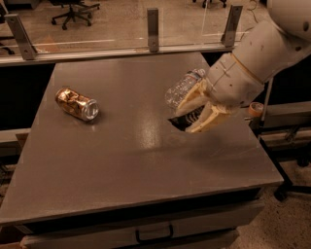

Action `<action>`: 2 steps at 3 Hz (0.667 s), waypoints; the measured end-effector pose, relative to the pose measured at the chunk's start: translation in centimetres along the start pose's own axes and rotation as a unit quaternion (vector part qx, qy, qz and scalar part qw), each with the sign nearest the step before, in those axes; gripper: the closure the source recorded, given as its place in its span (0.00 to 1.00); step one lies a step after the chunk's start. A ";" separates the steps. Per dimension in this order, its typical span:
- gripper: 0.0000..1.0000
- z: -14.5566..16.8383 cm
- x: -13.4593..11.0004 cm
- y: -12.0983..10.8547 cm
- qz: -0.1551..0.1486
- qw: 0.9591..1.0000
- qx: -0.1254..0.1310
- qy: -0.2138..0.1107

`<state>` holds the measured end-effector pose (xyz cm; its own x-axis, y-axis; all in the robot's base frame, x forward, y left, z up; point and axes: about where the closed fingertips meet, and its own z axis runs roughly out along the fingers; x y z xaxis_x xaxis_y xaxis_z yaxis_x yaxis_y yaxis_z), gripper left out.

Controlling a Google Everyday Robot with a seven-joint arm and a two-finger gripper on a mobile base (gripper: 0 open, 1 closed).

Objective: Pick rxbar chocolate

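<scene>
Our claw point(188, 115) hangs right of centre in the frame, its two cream, tapered fingers point(190, 99) closed to a narrow gap around the rxbar chocolate point(179, 121). The bar is a thin, flat black wrapper, and its dark end pokes out to the left between them. Below lies the smooth, matte grey surface point(121, 165). Farther back at the left, a dented gold-brown can point(77, 103) rests on its side. Just behind the upper finger we see a clear, ribbed plastic bottle point(181, 88) lying down.

Grey table point(121, 160), glass partition point(112, 29), office chairs point(73, 9)
</scene>
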<state>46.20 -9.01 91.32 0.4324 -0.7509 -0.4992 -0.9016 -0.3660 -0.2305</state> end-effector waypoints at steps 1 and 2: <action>1.00 -2.6 -4.4 -2.4 -0.025 0.998 0.028 -0.055; 1.00 -3.2 -5.1 -2.8 -0.029 0.997 0.037 -0.062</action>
